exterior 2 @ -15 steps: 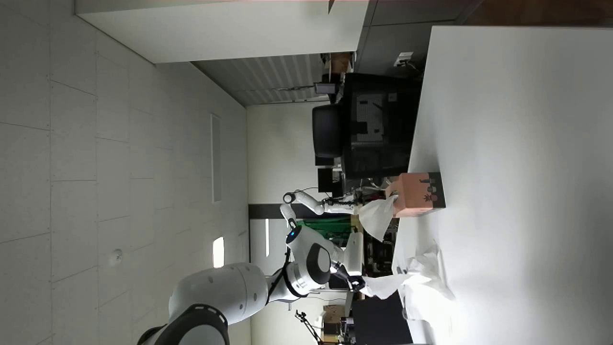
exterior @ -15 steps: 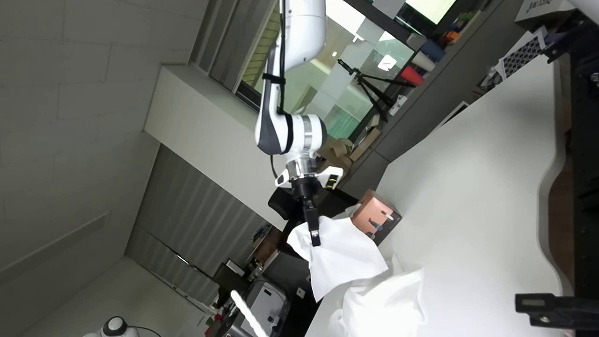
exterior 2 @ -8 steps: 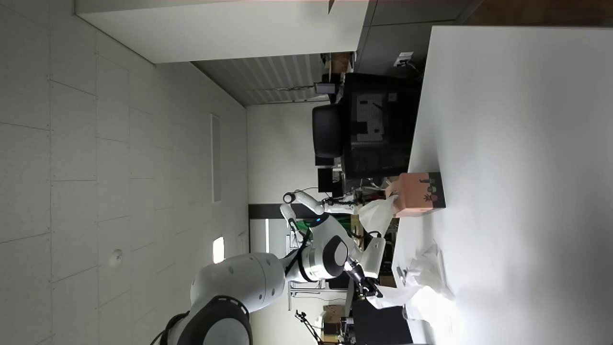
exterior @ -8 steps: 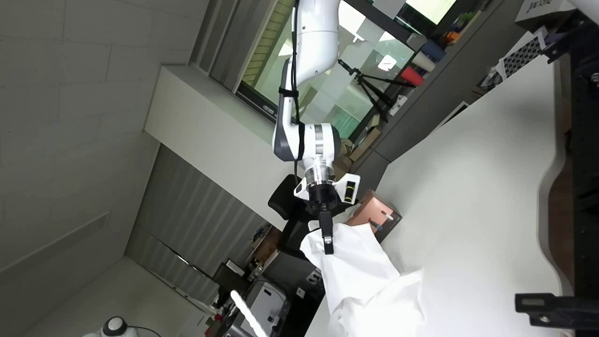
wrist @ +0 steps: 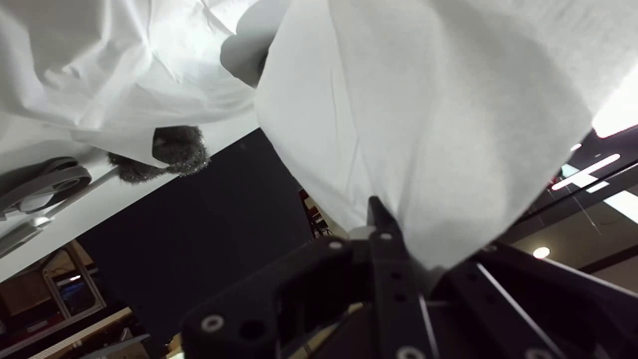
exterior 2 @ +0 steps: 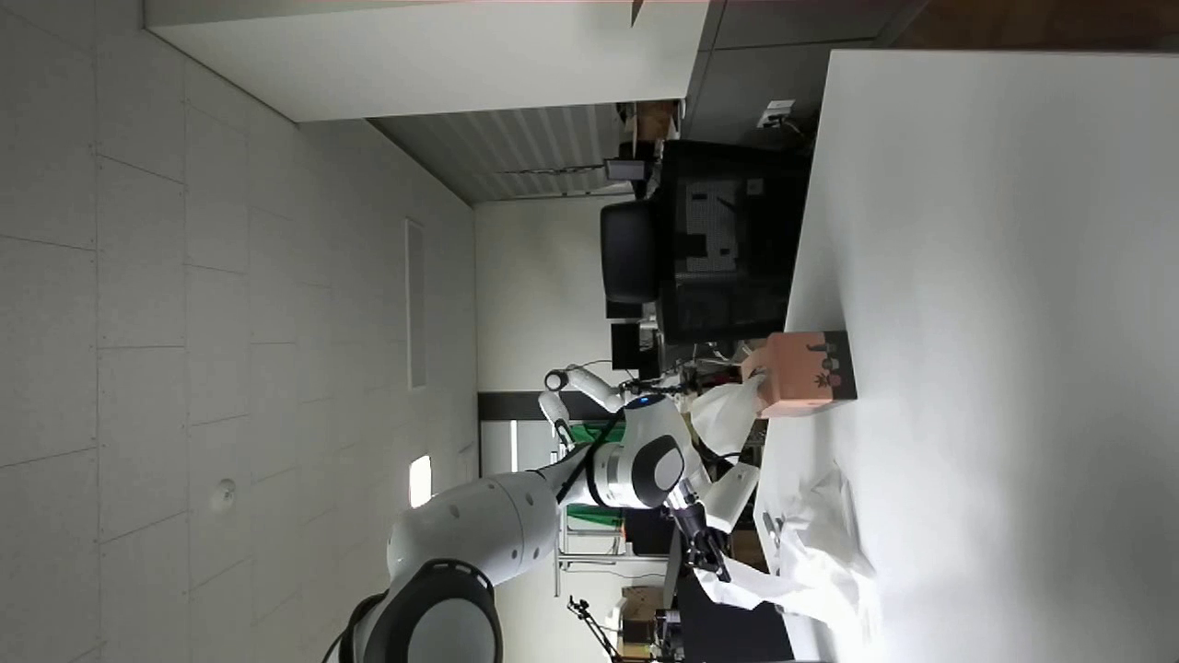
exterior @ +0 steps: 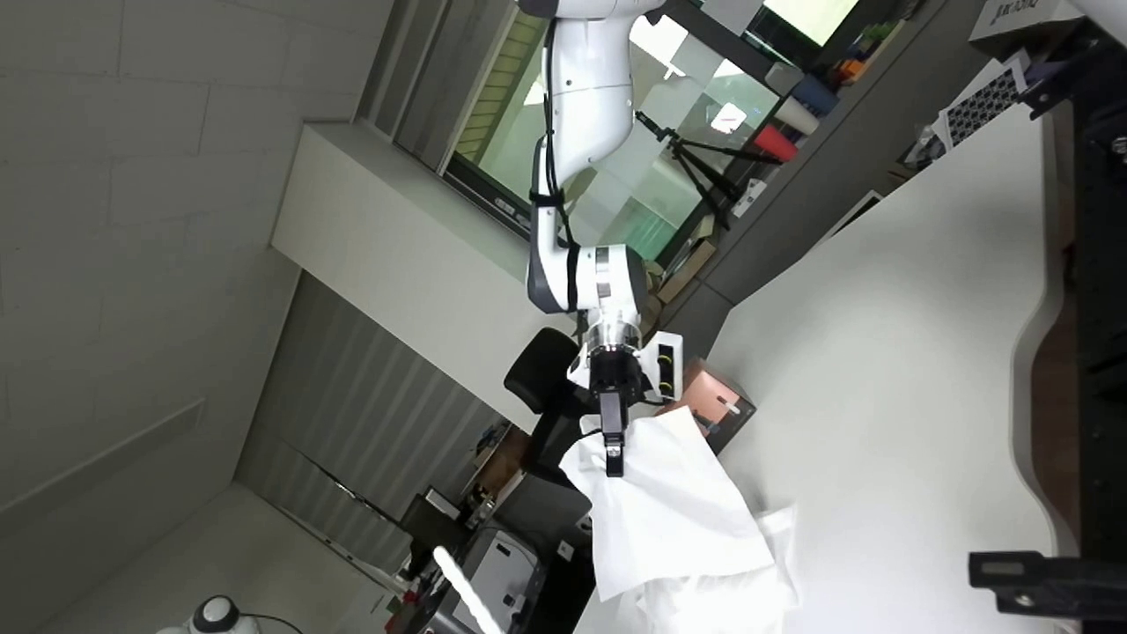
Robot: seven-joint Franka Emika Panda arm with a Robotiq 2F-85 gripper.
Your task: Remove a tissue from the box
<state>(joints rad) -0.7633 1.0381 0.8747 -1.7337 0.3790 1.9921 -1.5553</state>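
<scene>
The orange tissue box (exterior: 715, 398) stands at the table's edge, also seen in an exterior view (exterior 2: 794, 373). A white tissue (exterior 2: 726, 416) sticks out of its opening. My gripper (exterior: 615, 460) is away from the box and shut on a pulled-out white tissue (exterior: 673, 511). In an exterior view the gripper (exterior 2: 718, 566) holds it above a white crumpled pile. In the wrist view the held tissue (wrist: 423, 109) spreads broadly, creased at the gripper (wrist: 388, 214). One finger (wrist: 381, 219) shows in front of it; the other fingertip is hidden by the tissue.
The white crumpled pile (exterior 2: 820, 539) lies on the white table (exterior 2: 995, 276); it also shows in the wrist view (wrist: 124, 65). Near it are a dark fuzzy thing (wrist: 182, 149) and a grey looped handle (wrist: 55, 182). A black chair (exterior 2: 737, 244) stands beyond the table edge.
My gripper has moved with the held tissue toward the table and the pile, slowing in the last half second. The tissue's lower part now hangs over the pile. The box has not moved.
</scene>
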